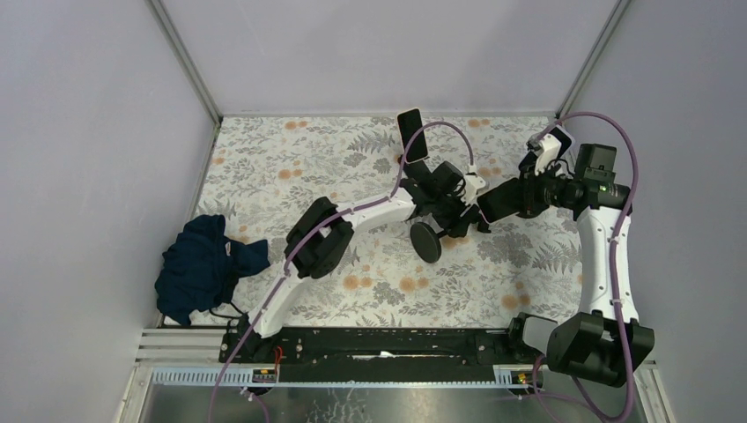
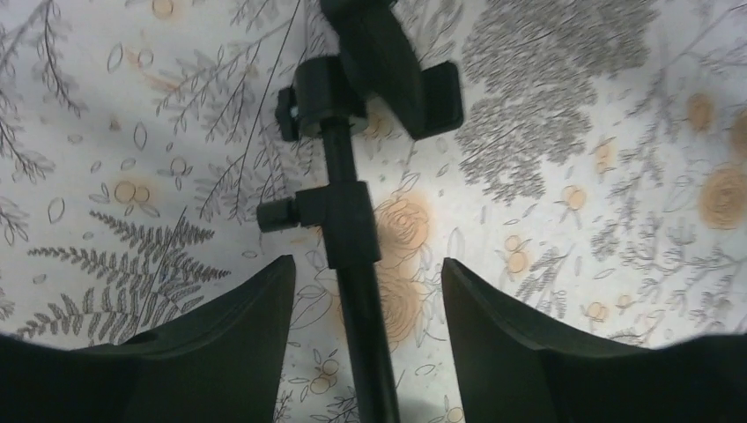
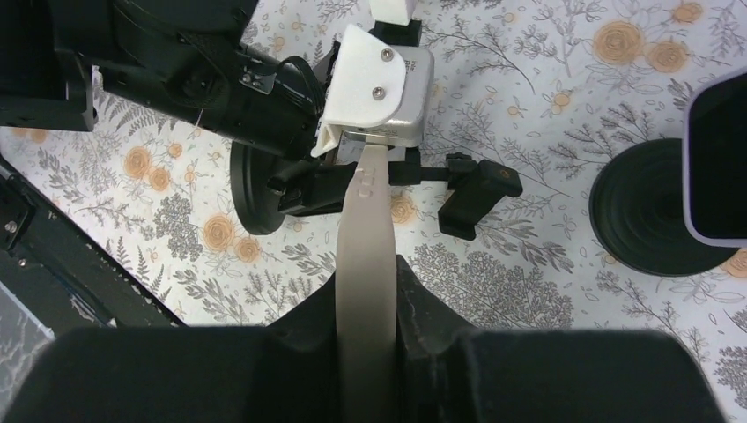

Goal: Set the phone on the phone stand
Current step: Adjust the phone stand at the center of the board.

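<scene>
A black phone stand lies on its side on the floral table. Its round base (image 1: 426, 241) and clamp head (image 2: 379, 79) both show, and the base also shows in the right wrist view (image 3: 251, 189). My left gripper (image 2: 366, 260) is open. Its fingers straddle the stand's pole (image 2: 352, 220) with a gap on each side. My right gripper (image 3: 368, 273) is shut on a beige phone (image 3: 364, 211) seen edge-on. It holds the phone above the table just right of the stand (image 1: 486, 210), pointing at the left wrist.
A second dark phone (image 1: 410, 134) with a lilac rim stands at the back. It shows at the right edge of the right wrist view (image 3: 718, 167) over another round black base (image 3: 647, 207). A dark blue cloth (image 1: 207, 264) lies at the left edge.
</scene>
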Tool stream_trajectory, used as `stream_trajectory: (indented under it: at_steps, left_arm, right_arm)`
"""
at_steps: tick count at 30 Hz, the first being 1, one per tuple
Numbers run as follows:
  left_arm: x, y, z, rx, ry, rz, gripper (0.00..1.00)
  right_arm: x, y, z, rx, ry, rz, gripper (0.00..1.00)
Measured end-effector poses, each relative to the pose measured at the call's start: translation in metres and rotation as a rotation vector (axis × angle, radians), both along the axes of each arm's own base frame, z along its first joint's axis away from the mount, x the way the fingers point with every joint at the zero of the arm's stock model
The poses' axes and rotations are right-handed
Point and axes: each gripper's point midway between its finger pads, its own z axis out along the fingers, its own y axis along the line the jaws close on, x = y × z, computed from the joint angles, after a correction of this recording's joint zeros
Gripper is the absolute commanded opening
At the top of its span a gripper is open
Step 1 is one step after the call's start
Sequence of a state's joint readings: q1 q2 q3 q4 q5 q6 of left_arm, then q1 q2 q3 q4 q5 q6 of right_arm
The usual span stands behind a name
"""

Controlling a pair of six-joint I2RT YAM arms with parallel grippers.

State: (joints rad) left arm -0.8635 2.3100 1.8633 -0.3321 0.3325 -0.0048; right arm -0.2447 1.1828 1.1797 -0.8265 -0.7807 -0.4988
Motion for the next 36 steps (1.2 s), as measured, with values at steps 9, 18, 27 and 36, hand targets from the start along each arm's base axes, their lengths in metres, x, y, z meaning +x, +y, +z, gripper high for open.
stream_trajectory:
  at_steps: [9, 18, 27, 36]
  left_arm:
    - [-0.005, 0.018, -0.031, 0.118, 0.050, 0.014, 0.00]
    - [-0.015, 0.065, -0.024, 0.082, 0.107, 0.130, 0.00]
    - [-0.022, 0.185, 0.067, -0.287, -0.103, 0.437, 0.00]
    - [-0.055, 0.194, 0.122, -0.700, -0.323, 0.416, 0.00]
  right_arm:
    - [-0.002, 0.001, 0.002, 0.035, -0.005, 0.006, 0.00]
    - [-0.004, 0.007, 0.003, 0.065, -0.004, 0.032, 0.00]
    - [-0.009, 0.027, -0.010, 0.134, 0.070, 0.137, 0.00]
    - [-0.003, 0.079, -0.025, 0.197, 0.121, 0.270, 0.00]
